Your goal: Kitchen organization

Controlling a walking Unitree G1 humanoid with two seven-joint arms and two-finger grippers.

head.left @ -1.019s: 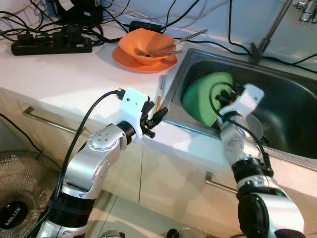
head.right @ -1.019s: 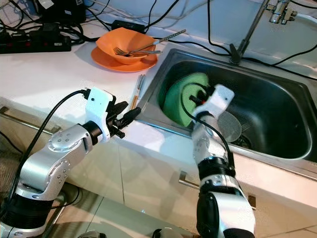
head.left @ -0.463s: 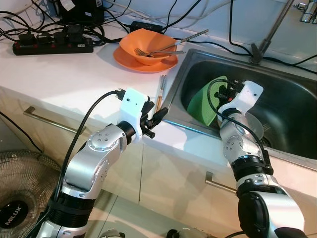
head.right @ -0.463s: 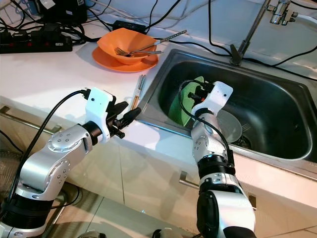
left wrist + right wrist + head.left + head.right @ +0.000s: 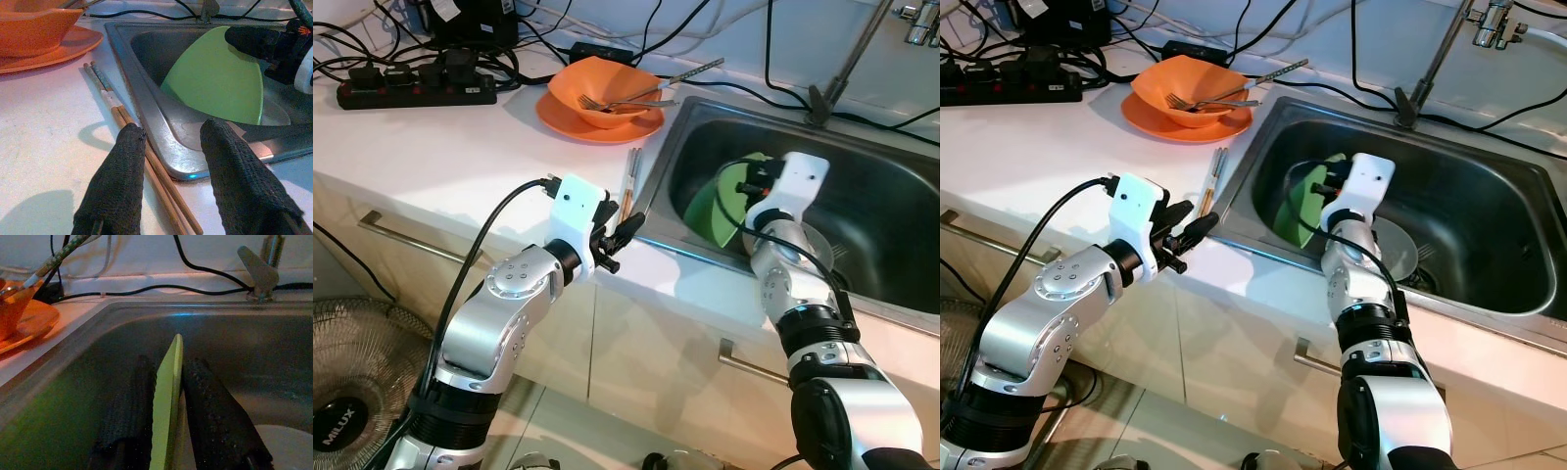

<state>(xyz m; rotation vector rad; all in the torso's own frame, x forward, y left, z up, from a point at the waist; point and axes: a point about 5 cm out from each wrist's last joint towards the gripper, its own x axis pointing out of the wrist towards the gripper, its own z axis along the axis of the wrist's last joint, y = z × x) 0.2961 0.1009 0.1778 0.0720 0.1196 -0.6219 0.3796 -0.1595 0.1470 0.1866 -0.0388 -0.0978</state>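
Chopsticks (image 5: 142, 161) beside sink (image 5: 901, 186) rim, orange bowl (image 5: 605, 90) far left. Your right gripper (image 5: 166, 396) pinches green plate (image 5: 220, 81) on edge inside sink; left gripper (image 5: 171, 171) spread over chopsticks.

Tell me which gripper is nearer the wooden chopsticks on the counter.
Left. The left gripper hovers directly over the wooden chopsticks; the right gripper is inside the sink, clamping the green plate.

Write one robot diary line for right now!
right gripper: shut on green plate, in sink | left gripper: open, over chopsticks
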